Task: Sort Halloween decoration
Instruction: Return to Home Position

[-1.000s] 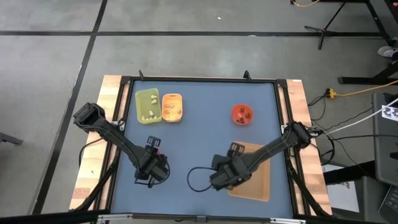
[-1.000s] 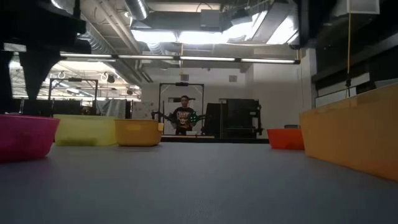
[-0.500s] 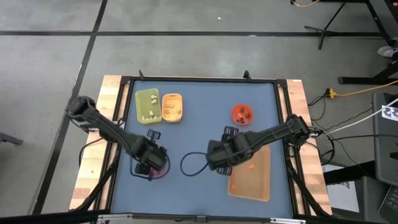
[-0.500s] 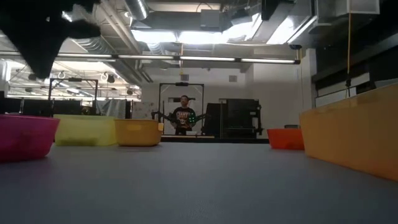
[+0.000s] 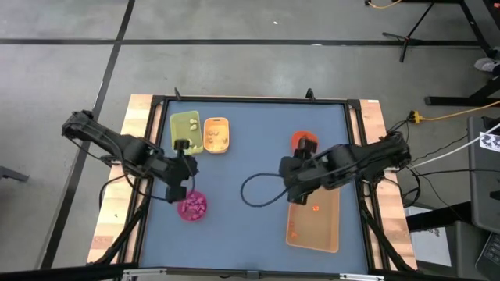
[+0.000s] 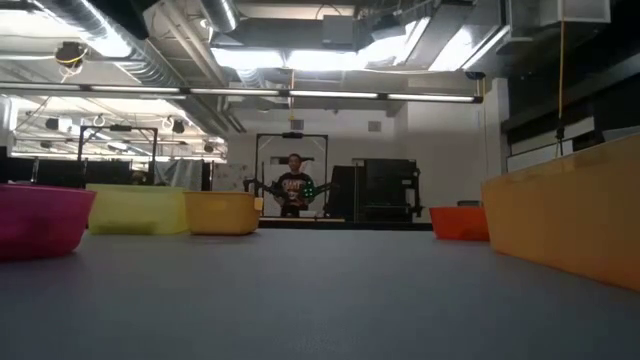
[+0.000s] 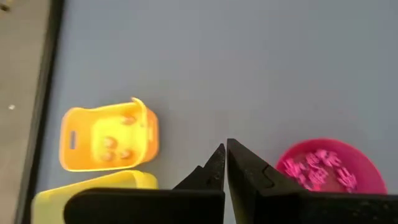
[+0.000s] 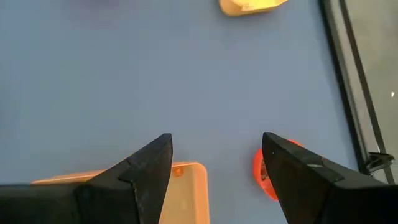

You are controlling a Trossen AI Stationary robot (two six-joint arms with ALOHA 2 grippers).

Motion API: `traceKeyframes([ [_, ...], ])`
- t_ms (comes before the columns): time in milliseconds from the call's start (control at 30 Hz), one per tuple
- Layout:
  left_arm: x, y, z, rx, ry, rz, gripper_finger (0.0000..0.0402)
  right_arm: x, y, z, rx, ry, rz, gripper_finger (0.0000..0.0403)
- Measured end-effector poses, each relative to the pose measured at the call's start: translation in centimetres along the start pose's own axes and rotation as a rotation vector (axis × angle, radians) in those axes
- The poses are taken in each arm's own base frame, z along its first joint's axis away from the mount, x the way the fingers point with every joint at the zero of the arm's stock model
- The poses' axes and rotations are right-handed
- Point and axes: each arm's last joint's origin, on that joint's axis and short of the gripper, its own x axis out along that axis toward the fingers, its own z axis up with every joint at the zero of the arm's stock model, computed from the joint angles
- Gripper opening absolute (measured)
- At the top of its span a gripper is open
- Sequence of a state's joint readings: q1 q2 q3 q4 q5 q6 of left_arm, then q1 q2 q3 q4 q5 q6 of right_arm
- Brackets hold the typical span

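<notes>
The Halloween decoration is sorted into containers. Magenta trinkets (image 7: 318, 167) lie in the pink bowl (image 5: 193, 207). Pale ones lie in the green tray (image 5: 184, 129) and in the orange tray (image 5: 216, 134). An orange trinket (image 5: 316, 208) lies in the tan tray (image 5: 314, 230). My left gripper (image 7: 225, 155) is shut and empty. It hangs above the table between the orange tray (image 7: 109, 137) and the pink bowl (image 7: 367, 180). My right gripper (image 8: 214, 158) stands open and empty above the tan tray's far corner (image 8: 186, 169), beside the red bowl (image 8: 258, 171).
The red bowl (image 5: 300, 140) is partly covered by my right arm. A black cable loop (image 5: 262, 191) hangs over the table's middle. Bare blue mat lies between the containers. In the low view only my left gripper shows, at the top edge, and a person (image 6: 295, 187) stands far behind the table.
My left gripper has risen off the pink bowl and gone toward the table's far edge, uncovering the bowl. My right gripper has risen from over the tan tray and gone toward the far edge, near the red bowl. My right gripper has left the low view.
</notes>
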State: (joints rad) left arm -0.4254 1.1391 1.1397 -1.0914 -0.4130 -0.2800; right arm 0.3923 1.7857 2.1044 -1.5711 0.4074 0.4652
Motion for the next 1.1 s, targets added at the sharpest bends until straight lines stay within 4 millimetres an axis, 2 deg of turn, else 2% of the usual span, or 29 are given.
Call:
traceKeyframes([
  [167, -1.4, 1.0, -0.7, -0.031, -0.083, 0.038, 0.0000, -1.8, -1.3, -0.5, -0.004, -0.063, -0.022, 0.0248],
  [300, -1.5, 1.5, -2.1, -0.053, -0.130, 0.034, 0.0000, -2.6, -2.0, -1.0, -0.023, -0.092, -0.040, 0.0248],
  [433, -1.3, 2.0, -4.2, -0.096, -0.216, 0.015, 0.0000, -2.7, -2.9, -2.4, -0.027, -0.085, -0.079, 0.0248],
  [600, -0.7, 2.4, -6.4, -0.177, -0.378, -0.030, 0.0000, -2.4, -4.2, -5.3, 0.005, -0.096, -0.101, 0.0248],
  [867, 0.8, 3.2, -8.4, -0.243, -0.588, -0.004, 0.0000, -1.4, -6.7, -11.2, 0.119, -0.297, 0.000, 0.0248],
  [1100, 2.1, 3.8, -10.2, -0.285, -0.613, 0.034, 0.0000, 1.6, -8.0, -16.9, 0.217, -0.489, 0.122, 0.0248],
])
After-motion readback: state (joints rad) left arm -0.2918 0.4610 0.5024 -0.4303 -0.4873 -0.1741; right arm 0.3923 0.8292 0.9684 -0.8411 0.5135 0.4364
